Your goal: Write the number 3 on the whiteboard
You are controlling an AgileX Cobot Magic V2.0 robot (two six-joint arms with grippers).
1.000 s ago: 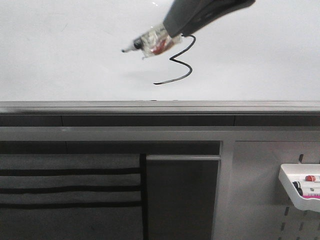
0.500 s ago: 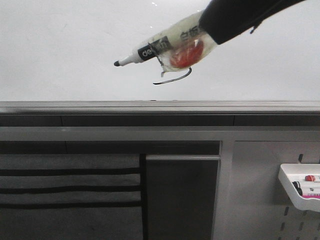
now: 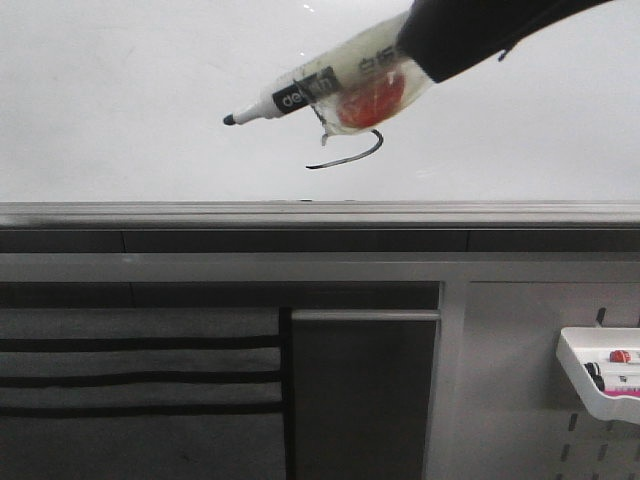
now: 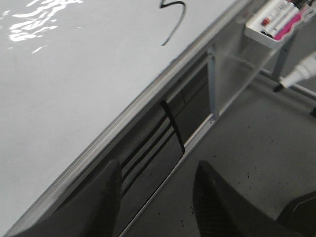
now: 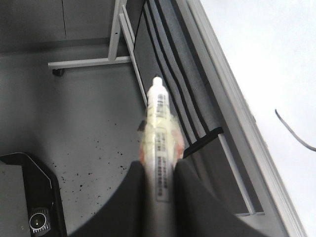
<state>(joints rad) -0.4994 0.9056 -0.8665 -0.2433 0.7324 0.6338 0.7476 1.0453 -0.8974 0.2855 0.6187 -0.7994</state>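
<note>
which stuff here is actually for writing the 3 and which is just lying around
For the job:
- whiteboard
- number 3, partly hidden behind the marker
- marker, held in the right end effector

Just there:
- white tray with spare markers
- left end effector, open and empty

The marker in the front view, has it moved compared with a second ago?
Yes. The marker, gripped by the right tool, now covers the top of the drawn 3; its tip sits further left and higher against the whiteboard rail.
</note>
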